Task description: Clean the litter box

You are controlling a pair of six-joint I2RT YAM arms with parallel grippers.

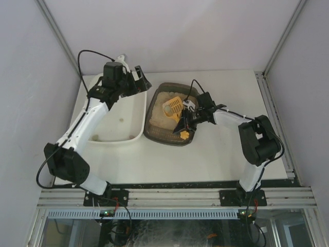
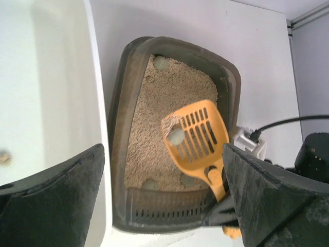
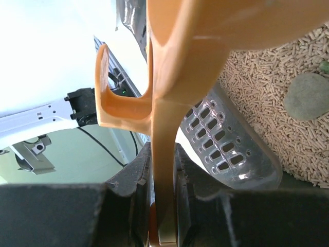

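Granules of beige litter (image 2: 154, 118) fill the dark litter box (image 1: 150, 129), which sits near the middle of the white table (image 1: 221, 154), just right of the larger white tub (image 1: 134, 138), their long sides almost meeting. From where I stand the right gripper (image 1: 186, 121) reaches in over the box's near right corner. Its own wrist view shows its fingers (image 3: 128, 180) pinched tight on the flat handle of an orange slotted scoop (image 1: 173, 107), the handle edge-on between them. The scoop's blade lies over the litter, pointing toward the far end of the box; I cannot tell whether it touches the granules. One round grey-green lump (image 2: 176, 136) rests on its slats with a small patch of litter beside it. Another lump (image 2: 161, 63) sits at the far end on the tub side, and two more lie at the near end, close to the box's perforated wall (image 3: 231, 149). The left gripper (image 1: 138, 77) hangs above the far right corner of the tub, holding nothing, its two dark fingers (image 2: 61, 195) spread wide so that box and scoop show between them
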